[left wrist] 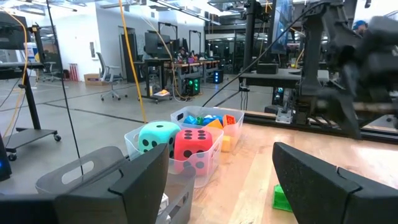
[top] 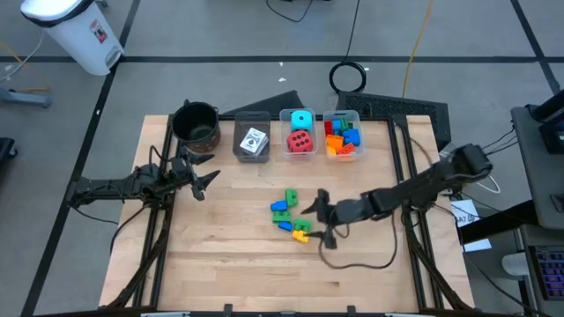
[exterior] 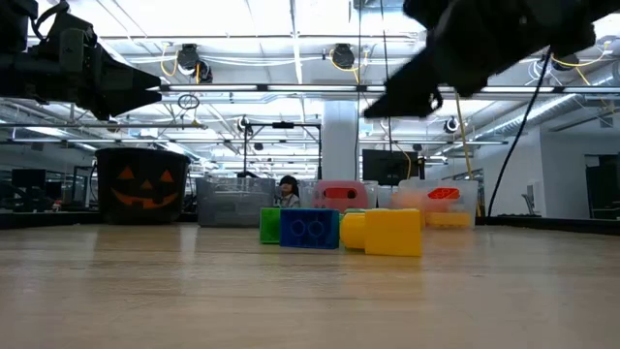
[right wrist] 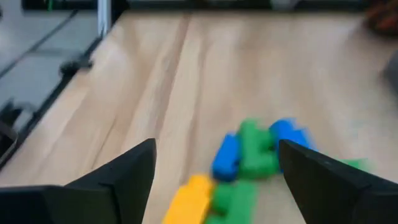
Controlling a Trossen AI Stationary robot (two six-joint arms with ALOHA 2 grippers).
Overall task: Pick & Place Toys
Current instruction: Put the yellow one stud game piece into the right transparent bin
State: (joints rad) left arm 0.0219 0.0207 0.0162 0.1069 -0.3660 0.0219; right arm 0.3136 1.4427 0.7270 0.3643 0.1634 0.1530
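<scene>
A wooden worktop [top: 238, 255] seen from above. The right claw [top: 319, 214] hangs wide and empty just beside a small cluster of bricks [top: 289, 214] (blue, green, yellow) mid-worktop. The left claw [top: 204, 179], also parted and empty, waits near the black pot [top: 196, 124].

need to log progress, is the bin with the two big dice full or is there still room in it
Nearly full. The red dotted cube and cyan dotted cube cover most of the middle clear bin, rising above its rim in the left wrist view.
</scene>
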